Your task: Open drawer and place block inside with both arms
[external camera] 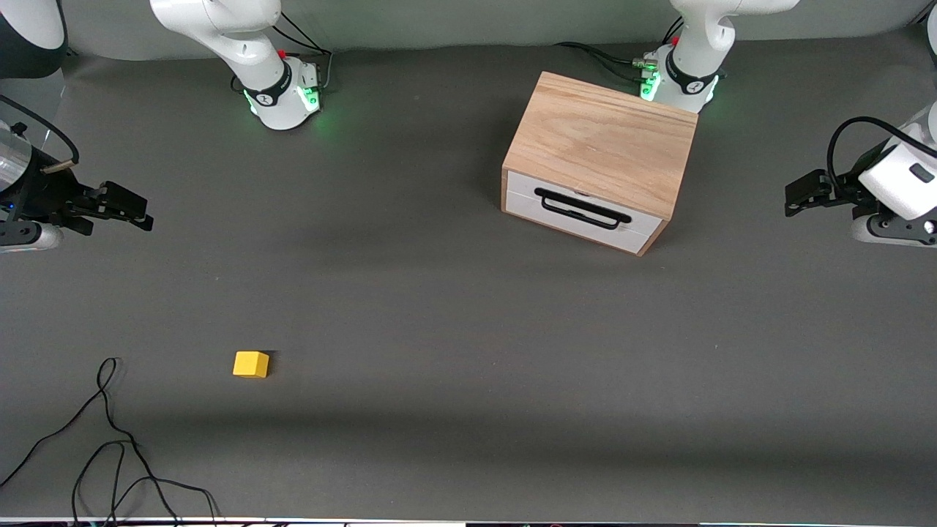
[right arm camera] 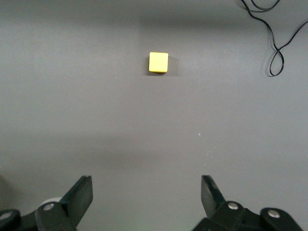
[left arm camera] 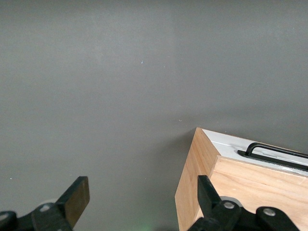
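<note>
The right claw (external camera: 143,212) hangs in the air over the grey counter (external camera: 454,351) at the right arm's end, its two fingers spread wide with nothing between them. In the right wrist view the same claw (right arm camera: 147,195) shows both black fingers (right arm camera: 82,192) apart over bare counter, with the block (right arm camera: 159,62) lying well apart from them.

The left claw (external camera: 794,196) hangs over the counter at the left arm's end, beside the wooden box (external camera: 600,143) but apart from it. In the left wrist view this claw (left arm camera: 142,197) also stands open and holds nothing; one finger (left arm camera: 77,197) is over bare counter, the other shows in front of a corner of the box (left arm camera: 202,192).

The block (external camera: 251,364) is a small yellow cube resting flat on the counter, nearer to the front camera than either claw and toward the right arm's end. It is well apart from the box.

The drawer (external camera: 582,208) is shut, flush in the box. Its white front faces the front camera, turned slightly toward the right arm's end. Its long axis runs across the box's width, and the black bar handle (external camera: 582,207) lies along that axis.

A loose black cable (external camera: 110,446) lies on the counter near the block, nearer the front camera.
</note>
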`<act>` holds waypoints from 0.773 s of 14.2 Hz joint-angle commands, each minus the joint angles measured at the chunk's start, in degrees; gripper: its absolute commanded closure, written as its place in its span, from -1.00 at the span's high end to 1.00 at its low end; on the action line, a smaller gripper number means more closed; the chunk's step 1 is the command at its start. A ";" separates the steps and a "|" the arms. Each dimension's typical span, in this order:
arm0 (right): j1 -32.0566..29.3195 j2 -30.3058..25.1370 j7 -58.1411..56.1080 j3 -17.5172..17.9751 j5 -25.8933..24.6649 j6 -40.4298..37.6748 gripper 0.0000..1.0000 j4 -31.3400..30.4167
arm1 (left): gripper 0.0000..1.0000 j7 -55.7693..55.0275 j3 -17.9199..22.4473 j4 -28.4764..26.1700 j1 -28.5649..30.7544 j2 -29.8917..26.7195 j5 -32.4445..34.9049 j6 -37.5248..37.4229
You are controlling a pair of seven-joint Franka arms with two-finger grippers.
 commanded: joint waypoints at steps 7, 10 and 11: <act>-0.88 0.28 0.23 0.48 0.51 -0.80 1.00 1.10 | 0.99 0.97 0.93 0.47 -0.97 0.13 -0.38 -0.84; -0.79 1.07 0.32 0.39 0.51 0.24 1.00 1.02 | 0.99 -5.40 -1.25 0.73 -1.23 0.04 -0.64 -0.75; -0.79 1.59 0.40 0.39 0.43 1.03 1.00 1.01 | 0.99 -10.66 -3.18 0.99 -1.23 0.04 -0.64 -0.84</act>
